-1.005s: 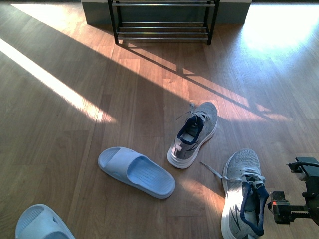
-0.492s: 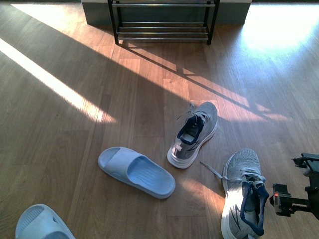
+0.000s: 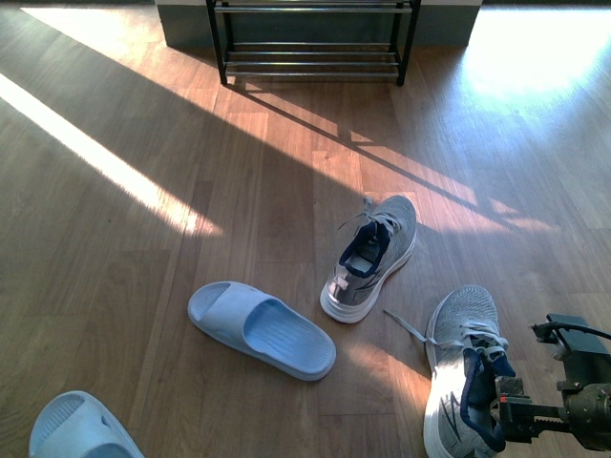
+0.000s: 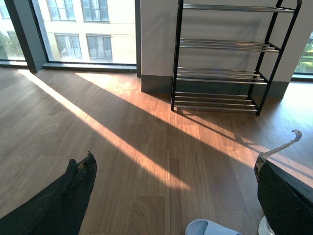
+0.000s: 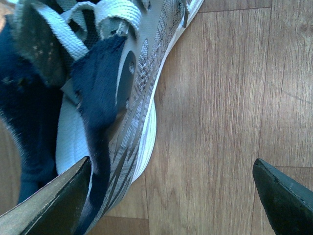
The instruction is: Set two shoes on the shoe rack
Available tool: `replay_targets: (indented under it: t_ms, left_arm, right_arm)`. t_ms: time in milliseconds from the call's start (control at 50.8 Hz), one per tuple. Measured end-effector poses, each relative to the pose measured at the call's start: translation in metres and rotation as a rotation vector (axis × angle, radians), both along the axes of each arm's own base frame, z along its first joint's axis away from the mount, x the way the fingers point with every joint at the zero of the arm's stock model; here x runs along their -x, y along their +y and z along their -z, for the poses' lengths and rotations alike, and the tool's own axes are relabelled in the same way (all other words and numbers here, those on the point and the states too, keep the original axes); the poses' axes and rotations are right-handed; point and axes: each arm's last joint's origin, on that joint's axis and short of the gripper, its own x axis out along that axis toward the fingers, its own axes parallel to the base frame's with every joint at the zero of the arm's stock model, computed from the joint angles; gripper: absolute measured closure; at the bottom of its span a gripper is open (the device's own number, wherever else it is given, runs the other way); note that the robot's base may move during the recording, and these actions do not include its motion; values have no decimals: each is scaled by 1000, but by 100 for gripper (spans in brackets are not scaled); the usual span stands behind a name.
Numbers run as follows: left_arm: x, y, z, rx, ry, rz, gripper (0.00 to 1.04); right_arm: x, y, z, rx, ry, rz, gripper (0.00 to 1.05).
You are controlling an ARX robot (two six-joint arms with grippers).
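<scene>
One grey sneaker [image 3: 368, 258] stands mid-floor. The other grey sneaker [image 3: 463, 367] lies at the lower right. My right gripper [image 3: 535, 374] hangs open just right of its heel. In the right wrist view that sneaker [image 5: 139, 93] fills the upper left, and the open right gripper [image 5: 171, 166] has one finger against its navy collar, with the shoe's side and bare floor between the fingers. A pale blue slide [image 3: 260, 329] lies left of the sneakers, and a second slide [image 3: 81, 429] is at the bottom left corner. The shoe rack [image 3: 313, 38] stands at the far wall with nothing on it. My left gripper [image 4: 176, 161] is open above the floor, facing the shoe rack [image 4: 222, 58].
Wooden floor with bright sun stripes runs between the shoes and the rack. A grey wall base [image 3: 181, 24] sits behind the rack, and windows [image 4: 83, 29] are to its left. The toe of a slide [image 4: 208, 228] shows under the left gripper.
My right gripper has shifted left, closer to the near sneaker's heel. The shoes and slides have not moved.
</scene>
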Motion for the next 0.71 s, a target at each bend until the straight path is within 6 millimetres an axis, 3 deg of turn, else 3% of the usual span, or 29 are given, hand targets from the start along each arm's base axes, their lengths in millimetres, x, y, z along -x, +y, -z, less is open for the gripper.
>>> replay_targets:
  t_ms: [315, 709]
  left_arm:
    - [0, 0, 0, 0, 0, 0, 9]
    - [0, 0, 0, 0, 0, 0, 9]
  right_arm:
    - [-24, -2, 28, 31, -7, 59, 9]
    - [-27, -2, 25, -15, -30, 48, 77]
